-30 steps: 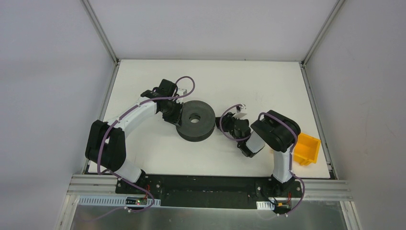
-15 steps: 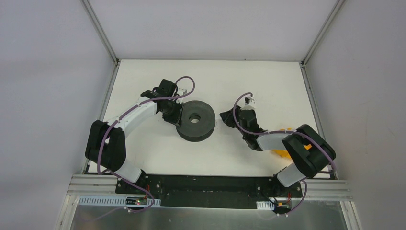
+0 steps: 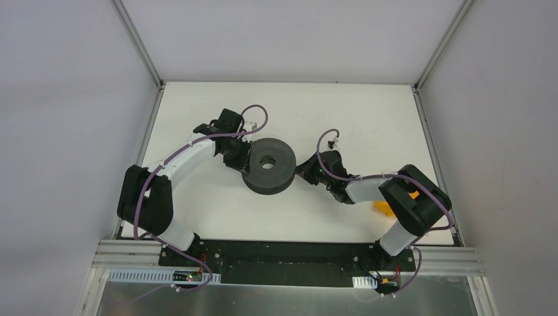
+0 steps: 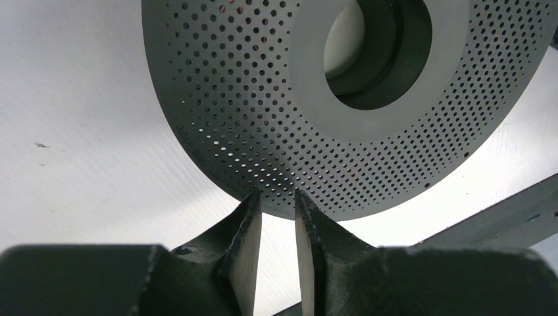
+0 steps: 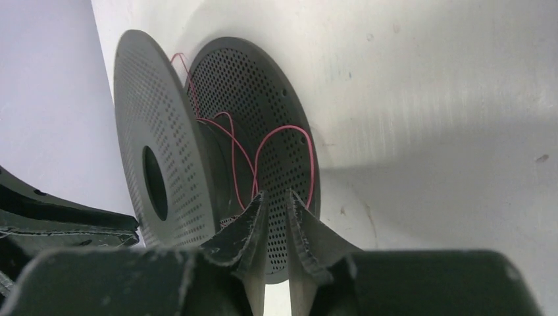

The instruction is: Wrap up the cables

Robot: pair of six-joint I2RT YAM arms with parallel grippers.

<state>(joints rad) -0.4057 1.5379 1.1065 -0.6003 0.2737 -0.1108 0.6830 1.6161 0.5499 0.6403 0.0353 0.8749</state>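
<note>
Cables (image 5: 284, 127), one thin pinkish strand, loop loosely round the hub between the perforated flanges of the dark spool (image 3: 283, 161), which sits near the middle of the table (image 3: 342, 112). Your right gripper (image 5: 273, 196) points at the gap between the flanges, jaws a narrow slit apart beneath one loop; whether it touches the strand you cannot tell. Your left gripper (image 4: 276, 197) meets the spool's rim from the left-edge side, jaws likewise slightly parted.

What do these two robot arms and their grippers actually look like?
Both the left arm and the right arm have white tube-like links between bulky black joints. A thin purple cable loops along each. The left gripper and right gripper each end in two dark wedge-shaped fingers with pale inner faces.
</note>
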